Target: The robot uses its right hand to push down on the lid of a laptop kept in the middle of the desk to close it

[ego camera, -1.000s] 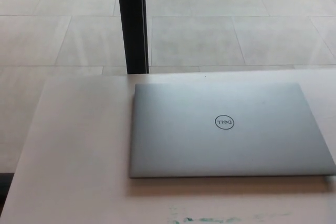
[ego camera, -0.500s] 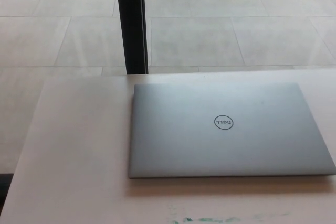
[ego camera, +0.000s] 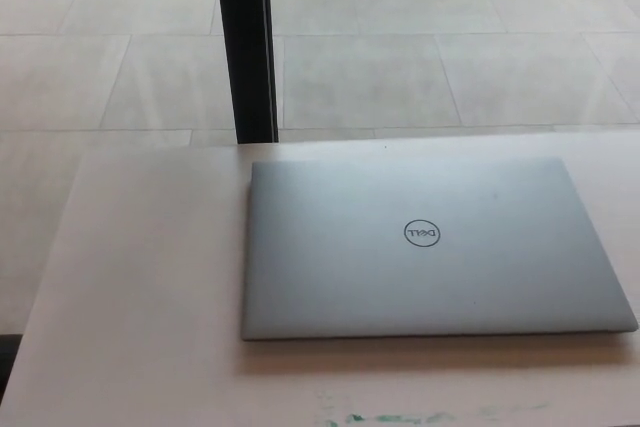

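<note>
A silver laptop [ego camera: 430, 247] lies flat on the pale desk [ego camera: 140, 287] with its lid shut, a round logo [ego camera: 422, 234] showing on top. It sits right of the desk's middle, its right corner reaching the picture's edge. Neither of my hands shows in the head view, and no arm is visible.
A black vertical post [ego camera: 245, 42] stands behind the desk's far edge, just left of the laptop. A tiled floor [ego camera: 450, 47] lies beyond. Faint green marks [ego camera: 400, 417] stain the desk near its front edge.
The whole picture has shifted slightly to the left, so the camera has moved. The laptop itself stays shut and in place.
</note>
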Controlling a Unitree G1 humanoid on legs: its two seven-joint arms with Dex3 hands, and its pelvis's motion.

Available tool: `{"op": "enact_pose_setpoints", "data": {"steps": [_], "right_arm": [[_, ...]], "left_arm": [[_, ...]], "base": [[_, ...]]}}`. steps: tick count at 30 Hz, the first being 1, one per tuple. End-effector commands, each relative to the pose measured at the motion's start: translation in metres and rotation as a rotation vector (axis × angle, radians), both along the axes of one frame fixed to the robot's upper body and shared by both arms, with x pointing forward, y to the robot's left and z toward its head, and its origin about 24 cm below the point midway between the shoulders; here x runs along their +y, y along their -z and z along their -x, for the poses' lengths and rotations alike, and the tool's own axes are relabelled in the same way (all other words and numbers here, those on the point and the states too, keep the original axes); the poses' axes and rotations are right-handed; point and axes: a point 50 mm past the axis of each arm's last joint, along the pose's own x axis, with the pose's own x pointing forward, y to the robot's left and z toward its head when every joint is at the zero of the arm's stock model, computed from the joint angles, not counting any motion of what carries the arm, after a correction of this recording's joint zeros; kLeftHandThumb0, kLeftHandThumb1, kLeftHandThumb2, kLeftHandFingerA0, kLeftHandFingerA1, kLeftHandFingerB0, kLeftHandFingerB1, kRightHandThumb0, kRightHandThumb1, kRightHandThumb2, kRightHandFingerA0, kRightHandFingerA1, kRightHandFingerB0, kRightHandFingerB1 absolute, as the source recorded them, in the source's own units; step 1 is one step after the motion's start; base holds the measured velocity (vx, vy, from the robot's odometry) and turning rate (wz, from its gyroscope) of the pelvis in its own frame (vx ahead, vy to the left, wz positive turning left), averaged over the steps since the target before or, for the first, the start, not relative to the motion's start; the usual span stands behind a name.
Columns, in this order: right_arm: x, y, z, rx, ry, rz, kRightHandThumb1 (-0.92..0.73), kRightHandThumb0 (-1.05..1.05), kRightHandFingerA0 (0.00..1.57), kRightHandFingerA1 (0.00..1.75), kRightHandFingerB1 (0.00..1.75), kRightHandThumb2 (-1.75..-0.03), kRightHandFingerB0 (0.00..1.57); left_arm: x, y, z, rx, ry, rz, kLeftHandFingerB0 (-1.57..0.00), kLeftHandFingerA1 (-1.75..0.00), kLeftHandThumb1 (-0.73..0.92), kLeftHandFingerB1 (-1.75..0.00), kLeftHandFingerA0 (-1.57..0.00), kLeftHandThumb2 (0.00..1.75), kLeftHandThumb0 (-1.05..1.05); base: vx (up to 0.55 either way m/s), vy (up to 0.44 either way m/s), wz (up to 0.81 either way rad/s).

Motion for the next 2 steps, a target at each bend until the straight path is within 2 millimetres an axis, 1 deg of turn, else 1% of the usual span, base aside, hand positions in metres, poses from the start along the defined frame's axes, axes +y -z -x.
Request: {"op": "enact_pose_setpoints", "data": {"steps": [1, 2], "right_arm": [[0.0058, 0.0322, 0.0246, -0.283, 0.274, -0.112, -0.92, -0.76, 0.12, 1.37, 1.02, -0.74, 0.09], [0.0058, 0.0322, 0.0246, -0.283, 0.274, -0.112, -0.92, -0.76, 0.12, 1.37, 1.02, -0.74, 0.09]], "left_arm": [[0.0098, -0.0095, -0.0004, -0.003, -0.008, -0.046, -0.26, -0.49, 0.78, -0.4, -0.34, 0.79, -0.87], [0.0098, -0.0095, -0.0004, -0.003, -0.008, -0.046, -0.26, -0.49, 0.78, -0.4, -0.34, 0.79, -0.87]], "base": [[0.0, 0.0, 0.0], [0.0, 0.0, 0.0]]}}
